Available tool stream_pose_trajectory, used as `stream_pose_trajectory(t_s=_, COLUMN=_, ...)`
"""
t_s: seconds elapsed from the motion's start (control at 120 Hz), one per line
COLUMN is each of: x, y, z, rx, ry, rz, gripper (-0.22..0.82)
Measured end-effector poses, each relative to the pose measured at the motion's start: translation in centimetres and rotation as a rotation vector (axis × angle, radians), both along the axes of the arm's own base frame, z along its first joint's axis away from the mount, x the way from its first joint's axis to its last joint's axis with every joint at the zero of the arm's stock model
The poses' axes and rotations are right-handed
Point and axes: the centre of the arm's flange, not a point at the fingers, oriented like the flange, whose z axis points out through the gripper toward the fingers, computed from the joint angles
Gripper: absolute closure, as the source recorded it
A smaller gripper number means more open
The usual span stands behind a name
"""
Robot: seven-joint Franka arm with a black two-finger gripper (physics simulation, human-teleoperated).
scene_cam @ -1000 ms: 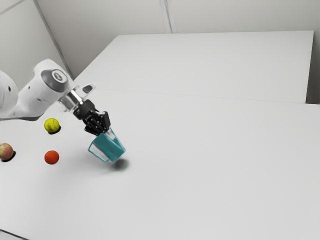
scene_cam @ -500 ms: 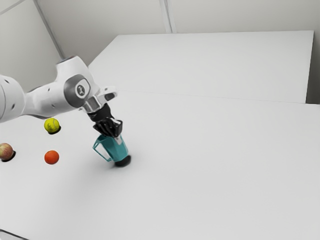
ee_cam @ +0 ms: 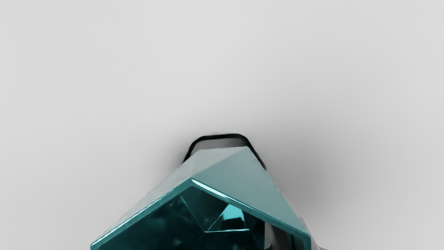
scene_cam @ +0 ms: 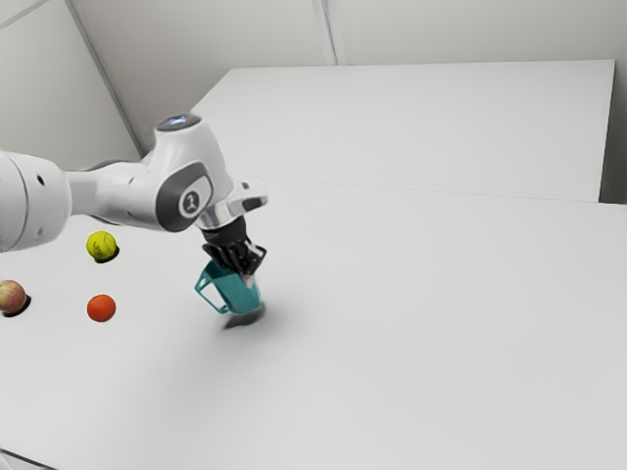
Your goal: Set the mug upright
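Observation:
My gripper (scene_cam: 247,278) points down at the mug's top in the exterior view, shut on one side of its wall. The teal faceted mug (scene_cam: 235,294) leans slightly, opening up, its handle toward the exterior view's left. Its base is at or just above the table, over a dark shadow; contact is unclear. Looking from the hand, I see into the mug (ee_cam: 239,166), with one finger of the gripper (ee_cam: 295,239) inside the wall and the other outside it. The hand covers part of the rim in the exterior view.
An orange ball (scene_cam: 101,307), a yellow-green tennis ball (scene_cam: 101,246) and a reddish round fruit (scene_cam: 11,297) lie on the white table (scene_cam: 411,333), toward the exterior view's left. A white raised panel (scene_cam: 421,127) stands at the back.
The hand has moved toward the exterior view's right and swung to point more steeply down. Held by it, the mug has shifted the same way and turned from strongly tilted to nearly upright.

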Motion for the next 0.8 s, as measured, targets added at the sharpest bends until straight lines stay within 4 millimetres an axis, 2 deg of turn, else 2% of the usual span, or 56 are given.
stream_pose_trajectory(t_s=0.075, x=0.2, y=0.6, z=-1.0, rx=0.015, ry=0.014, rz=0.029, gripper=0.77)
stream_pose_trajectory(t_s=0.242, x=0.5, y=4.0, z=-2.4, rx=0.034, ry=0.037, rz=0.128, gripper=0.77)
stream_pose_trajectory(t_s=0.4, x=0.5, y=2.8, z=-2.4, rx=0.059, ry=0.039, rz=0.120, gripper=0.78)
stream_pose_trajectory(t_s=0.558, x=0.4, y=3.6, z=-2.5, rx=0.072, ry=0.044, rz=0.152, gripper=0.78)
stream_pose_trajectory(t_s=0.8, x=0.4, y=3.6, z=-3.0, rx=0.082, ry=0.053, rz=0.179, gripper=0.76)
